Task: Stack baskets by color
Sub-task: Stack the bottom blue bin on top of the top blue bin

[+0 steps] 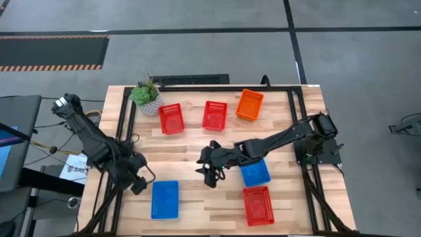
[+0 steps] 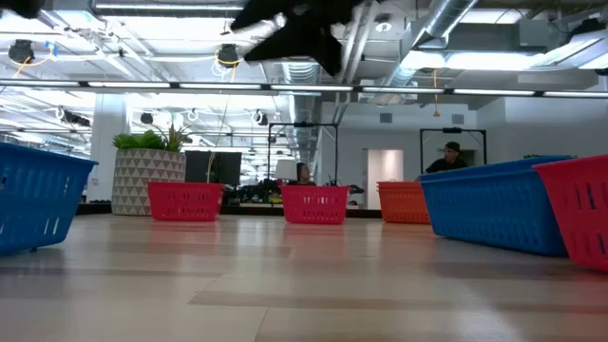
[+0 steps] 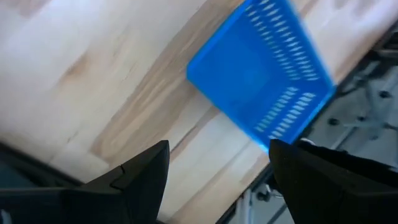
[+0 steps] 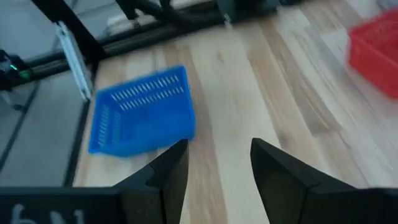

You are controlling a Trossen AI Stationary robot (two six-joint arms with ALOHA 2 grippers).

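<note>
Both pincers hang empty over the wooden surface (image 1: 191, 141), baskets lying apart from one another.

The right pincer (image 1: 210, 172) hovers near the middle of the surface with its fingers parted and nothing between them, just beside a blue basket (image 1: 254, 172) that lies under its arm. A red basket (image 1: 258, 205) sits just in front of that blue one, near the front edge. The left pincer (image 1: 139, 183) hangs at the surface's left side, fingers spread and empty, close to a second blue basket (image 1: 164, 199) by the front-left corner. Along the back stand two more red baskets (image 1: 171, 118) (image 1: 215, 115) and an orange basket (image 1: 249, 105), each apart from the next, with a potted plant (image 1: 146, 97) at the back-left corner.
</note>
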